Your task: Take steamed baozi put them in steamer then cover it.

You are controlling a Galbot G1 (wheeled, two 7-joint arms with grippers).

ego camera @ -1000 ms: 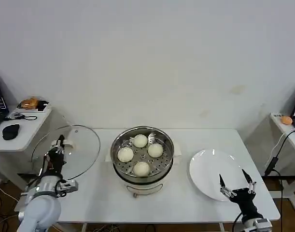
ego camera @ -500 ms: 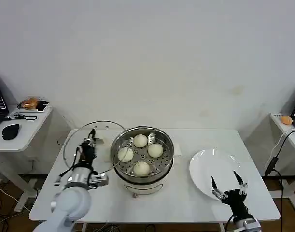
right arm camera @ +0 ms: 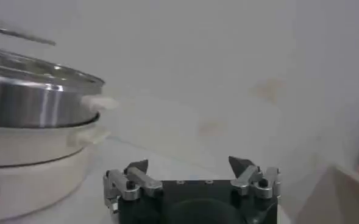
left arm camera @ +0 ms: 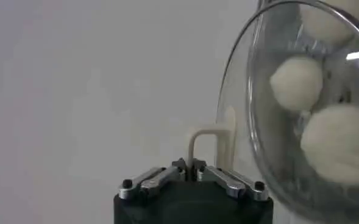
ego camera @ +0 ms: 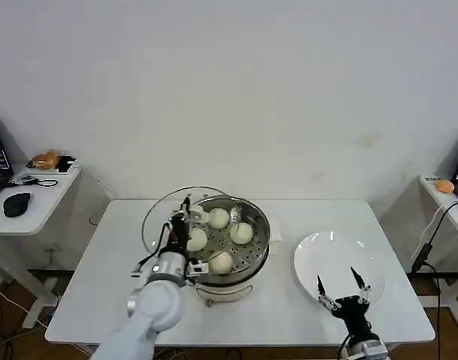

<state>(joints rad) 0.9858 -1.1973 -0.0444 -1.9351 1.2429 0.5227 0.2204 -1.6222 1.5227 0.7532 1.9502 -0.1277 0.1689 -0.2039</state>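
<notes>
Four buns [ego camera: 219, 240] sit in the steamer [ego camera: 251, 264] as the left tool [ego camera: 181, 223], clamped on the lid [ego camera: 160, 217] handle, holds it partly over the pot, not yet seated, while the right tool [ego camera: 341, 289] waits apart by the plate [ego camera: 318, 259].

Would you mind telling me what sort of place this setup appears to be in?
Probably a robot test room rather than a kitchen: a bare white table against a plain white wall, a side desk with a black computer mouse, and cables on the floor.
</notes>
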